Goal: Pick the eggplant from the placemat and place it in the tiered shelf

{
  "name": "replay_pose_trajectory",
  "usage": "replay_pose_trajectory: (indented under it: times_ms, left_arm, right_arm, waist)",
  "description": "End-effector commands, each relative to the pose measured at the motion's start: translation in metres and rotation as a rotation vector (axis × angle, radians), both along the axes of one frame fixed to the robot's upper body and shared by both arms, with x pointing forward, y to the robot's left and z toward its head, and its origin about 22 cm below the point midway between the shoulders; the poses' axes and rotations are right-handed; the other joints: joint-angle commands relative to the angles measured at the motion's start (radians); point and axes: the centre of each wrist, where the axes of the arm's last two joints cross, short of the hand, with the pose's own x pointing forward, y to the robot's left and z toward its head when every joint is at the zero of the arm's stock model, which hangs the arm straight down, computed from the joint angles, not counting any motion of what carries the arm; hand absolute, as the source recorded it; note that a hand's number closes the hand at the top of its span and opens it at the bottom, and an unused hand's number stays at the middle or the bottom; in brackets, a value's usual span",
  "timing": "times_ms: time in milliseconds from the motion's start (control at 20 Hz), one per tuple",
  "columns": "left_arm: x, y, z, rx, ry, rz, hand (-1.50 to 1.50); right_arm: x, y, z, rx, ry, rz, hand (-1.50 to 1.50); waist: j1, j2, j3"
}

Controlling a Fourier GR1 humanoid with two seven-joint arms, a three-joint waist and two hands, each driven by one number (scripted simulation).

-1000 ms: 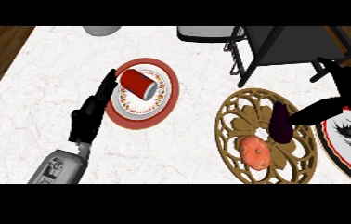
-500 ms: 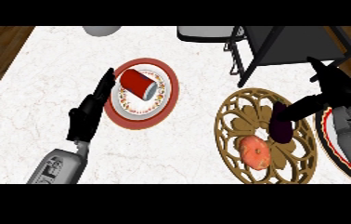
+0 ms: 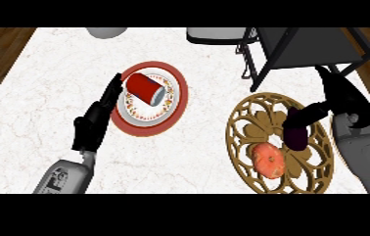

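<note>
One robot hand, the right, reaches open over the eggplant on the placemat, before the lift toward the tiered shelf just beyond it; left robot hand rests open-fingered.

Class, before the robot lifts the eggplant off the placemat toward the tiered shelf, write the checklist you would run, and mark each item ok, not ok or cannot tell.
1. Right hand reaches the eggplant: ok, fingers open at its upper end.
2. Eggplant off the placemat: not ok, it lies on the mat.
3. Orange fruit apart from the eggplant: cannot tell, they sit very close.
4. Tiered shelf in view: ok, dark frame beyond the mat.
5. Left hand out of the way: ok, open beside the plate holding the red can.
</note>
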Motion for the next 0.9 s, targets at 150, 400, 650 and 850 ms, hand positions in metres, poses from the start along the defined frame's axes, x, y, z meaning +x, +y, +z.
replay_pose_trajectory:
  times_ms: [150, 400, 650, 850]
  left_arm:
    - [0.006, -0.011, 0.001, -0.006, -0.007, 0.007, 0.00]
    - [-0.004, 0.012, 0.003, 0.012, -0.001, -0.006, 0.00]
    - [0.008, -0.009, -0.012, 0.017, 0.006, 0.006, 0.00]
    - [0.007, -0.013, 0.009, 0.000, 0.001, -0.003, 0.00]
  right_arm:
    - [-0.006, -0.001, 0.002, -0.039, 0.101, -0.075, -1.50]
    - [-0.001, -0.001, -0.025, -0.053, 0.131, -0.091, -1.50]
    - [-0.009, 0.002, -0.040, -0.055, 0.139, -0.096, -1.50]
    - [0.022, 0.007, -0.041, -0.069, 0.160, -0.091, -1.50]
  waist:
    - [-0.008, -0.001, 0.000]
    - [-0.001, -0.001, 0.000]
    - [-0.007, 0.000, 0.000]
    - [0.004, 0.002, 0.000]
